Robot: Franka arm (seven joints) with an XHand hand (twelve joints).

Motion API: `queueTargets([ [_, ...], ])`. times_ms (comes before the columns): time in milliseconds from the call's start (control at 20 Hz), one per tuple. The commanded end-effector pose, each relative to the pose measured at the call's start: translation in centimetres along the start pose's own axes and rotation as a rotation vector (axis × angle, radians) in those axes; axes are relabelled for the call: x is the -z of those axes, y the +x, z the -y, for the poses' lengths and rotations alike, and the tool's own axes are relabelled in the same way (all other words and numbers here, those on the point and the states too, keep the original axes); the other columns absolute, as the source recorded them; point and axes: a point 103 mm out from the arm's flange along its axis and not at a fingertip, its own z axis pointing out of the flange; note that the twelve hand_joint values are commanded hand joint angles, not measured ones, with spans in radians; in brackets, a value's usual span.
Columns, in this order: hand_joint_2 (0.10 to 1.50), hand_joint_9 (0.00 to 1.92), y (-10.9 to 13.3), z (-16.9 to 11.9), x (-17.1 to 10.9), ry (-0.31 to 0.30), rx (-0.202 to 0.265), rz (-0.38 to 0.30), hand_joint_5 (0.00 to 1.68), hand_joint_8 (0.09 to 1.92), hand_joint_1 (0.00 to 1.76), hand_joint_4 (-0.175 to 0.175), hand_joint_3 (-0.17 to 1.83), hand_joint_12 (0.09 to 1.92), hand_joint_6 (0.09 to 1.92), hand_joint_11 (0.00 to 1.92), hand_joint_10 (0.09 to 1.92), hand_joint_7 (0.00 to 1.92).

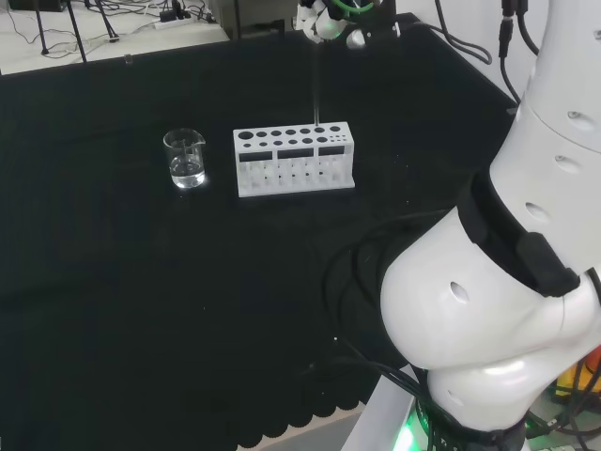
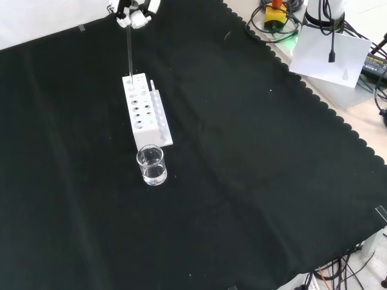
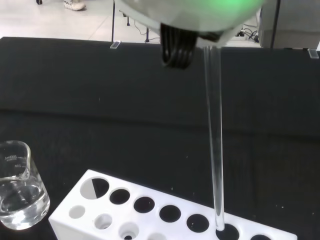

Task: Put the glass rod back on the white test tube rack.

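glass rod (image 3: 215, 150), upright, pinched at its top by the hand (image 1: 324, 21), tip just above a hole near one end of the white test tube rack (image 1: 295, 160); risk: released tilted, rod jams or tips rack toward the beaker (image 1: 185, 158).

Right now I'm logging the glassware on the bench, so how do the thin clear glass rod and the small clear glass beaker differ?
The thin clear glass rod is long, slim and upright, held from above by the robot hand; the small clear glass beaker is short, wide and stands free on the black cloth. The rod's lower end is at a hole of the white test tube rack; the beaker sits beside that rack. The beaker holds clear liquid. Both are clear glass.
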Motion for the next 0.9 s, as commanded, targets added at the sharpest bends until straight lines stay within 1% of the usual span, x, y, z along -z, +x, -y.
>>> queueTargets([
  [50, 0.65, 1.69, -0.2, 0.0, -0.2, 0.002, 0.002, -0.003, 1.14, 1.24, 1.31, -0.175, 0.81, 0.99, 0.71, 1.65, 0.94, 1.15],
  [300, 0.65, 1.69, -0.7, 0.0, -0.7, 0.012, -0.007, 0.001, 1.14, 1.24, 1.31, -0.175, 0.81, 0.99, 0.71, 1.65, 0.94, 1.15],
  [500, 0.65, 1.69, -1.5, 0.1, -1.1, 0.012, -0.014, -0.027, 1.14, 1.24, 1.31, -0.175, 0.81, 0.99, 0.71, 1.65, 0.94, 1.15],
  [600, 0.65, 1.69, -1.6, 0.0, -1.3, 0.014, -0.016, -0.030, 1.14, 1.24, 1.31, -0.175, 0.81, 0.99, 0.71, 1.65, 0.94, 1.15],
  [700, 0.65, 1.69, -1.6, -0.2, -2.2, 0.023, -0.014, -0.034, 1.14, 1.24, 1.31, -0.175, 0.81, 0.99, 0.71, 1.65, 0.94, 1.15],
  [800, 0.65, 1.69, -1.7, -0.3, -2.8, 0.028, -0.017, -0.054, 1.14, 1.24, 1.31, -0.175, 0.81, 0.99, 0.71, 1.65, 0.94, 1.15],
  [900, 0.65, 1.69, -1.9, -0.3, -3.4, 0.034, -0.030, -0.084, 1.14, 1.24, 1.31, -0.175, 0.81, 0.99, 0.71, 1.65, 0.94, 1.15],
])
